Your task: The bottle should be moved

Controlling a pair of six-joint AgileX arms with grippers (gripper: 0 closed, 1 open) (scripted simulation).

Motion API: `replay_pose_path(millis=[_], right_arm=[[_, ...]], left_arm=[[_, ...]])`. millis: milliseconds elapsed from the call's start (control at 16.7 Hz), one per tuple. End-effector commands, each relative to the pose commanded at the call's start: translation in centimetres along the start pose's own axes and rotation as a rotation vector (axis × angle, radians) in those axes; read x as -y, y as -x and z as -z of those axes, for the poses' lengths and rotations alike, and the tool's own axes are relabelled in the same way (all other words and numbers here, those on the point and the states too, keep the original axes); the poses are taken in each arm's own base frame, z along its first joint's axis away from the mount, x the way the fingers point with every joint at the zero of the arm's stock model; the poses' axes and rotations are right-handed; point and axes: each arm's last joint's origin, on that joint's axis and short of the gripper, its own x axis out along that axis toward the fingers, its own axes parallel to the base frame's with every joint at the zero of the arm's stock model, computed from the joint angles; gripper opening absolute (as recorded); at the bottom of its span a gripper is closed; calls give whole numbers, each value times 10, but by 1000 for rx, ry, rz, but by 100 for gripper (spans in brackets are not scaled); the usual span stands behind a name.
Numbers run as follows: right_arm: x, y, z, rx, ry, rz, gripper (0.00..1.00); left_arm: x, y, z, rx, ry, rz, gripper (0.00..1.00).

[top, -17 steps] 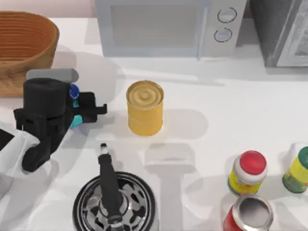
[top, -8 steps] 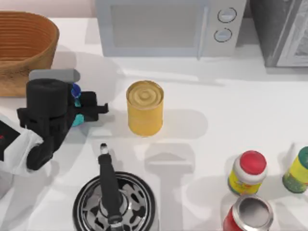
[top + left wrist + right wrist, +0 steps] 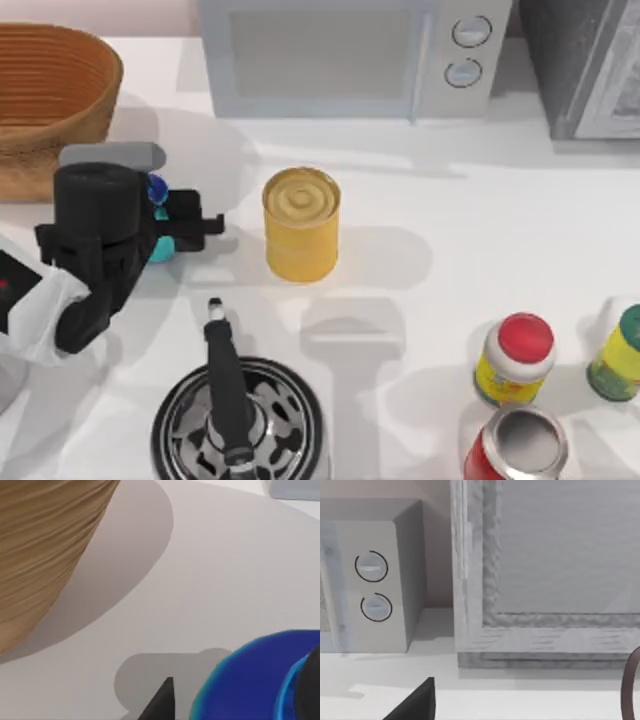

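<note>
My left gripper [image 3: 165, 228] is closed around the bottle [image 3: 157, 190] (beside the yellow can [image 3: 301, 224]).

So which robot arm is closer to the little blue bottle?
The left. Its gripper is right at the bottle, at the table's left beside the yellow can. The right arm is far from it, its wrist camera facing the microwave at the back.

left side: wicker basket [image 3: 45, 95] blocks far-left corner
centre: yellow can [image 3: 301, 224] stands near left gripper [image 3: 190, 225], narrow gap between
front: kettle [image 3: 238, 420] blocks near edge
right of can: open table [image 3: 480, 240], free passage
back: microwave [image 3: 350, 55] walls it
</note>
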Motion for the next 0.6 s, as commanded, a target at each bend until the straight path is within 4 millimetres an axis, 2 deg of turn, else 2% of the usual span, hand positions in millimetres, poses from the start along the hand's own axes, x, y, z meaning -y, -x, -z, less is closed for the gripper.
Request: replay_pose_path(millis=[240, 600], right_arm=[[0, 0, 0, 0, 0, 0, 100], [0, 0, 0, 0, 0, 0, 100]], left_arm=[[0, 0, 0, 0, 0, 0, 98], [0, 0, 0, 0, 0, 0, 100]])
